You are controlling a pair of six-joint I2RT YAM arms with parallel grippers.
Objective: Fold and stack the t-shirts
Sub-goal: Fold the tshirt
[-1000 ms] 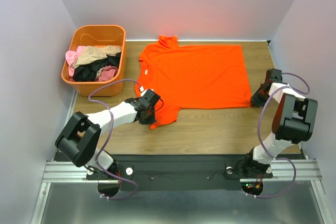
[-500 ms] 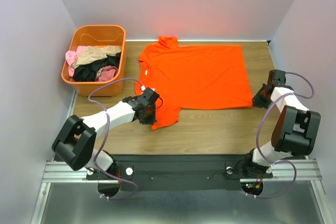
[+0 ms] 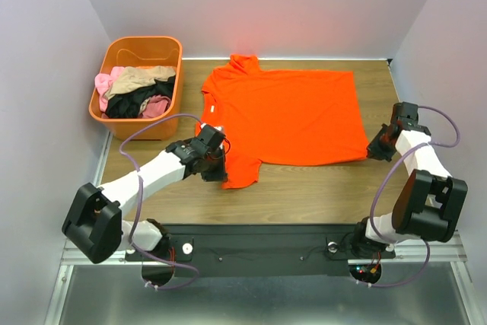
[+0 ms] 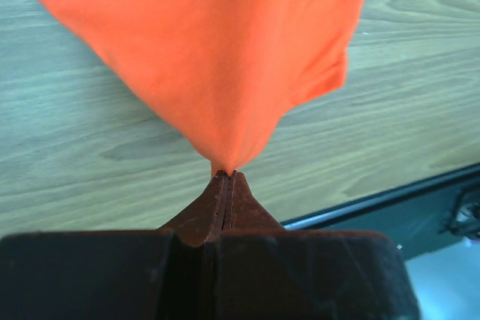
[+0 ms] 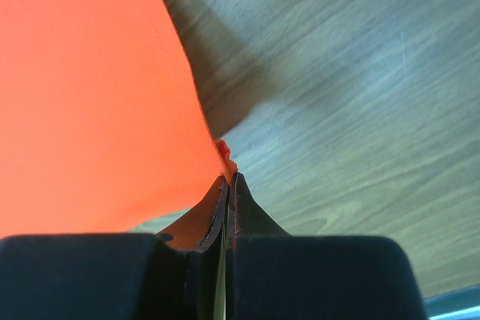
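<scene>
On the wooden surface [image 3: 304, 188] an orange t-shirt [image 3: 285, 116] lies spread nearly flat, its collar towards the left and its hem towards the right. The left pincer [image 4: 227, 176] is clenched on the tip of the near sleeve [image 3: 240, 169]. In the left wrist view the cloth gathers to a point right at the closed fingertips and fans out from there above the wood. The right pincer [image 5: 227, 181] is clamped tight on the near corner of the hem. In the right wrist view a small nub of orange cloth shows just above the pressed-together tips, and the shirt's edge runs up and away to the left, casting a shadow on the wood beside it. Both arms reach in from the near edge, one at each end of the shirt's near side. At the far left corner of the surface, just beside the shirt's collar end, stands an orange tub [image 3: 141, 39]. In it lie crumpled pink [image 3: 103, 81], tan [image 3: 141, 78] and black [image 3: 131, 104] garments in a loose heap.
</scene>
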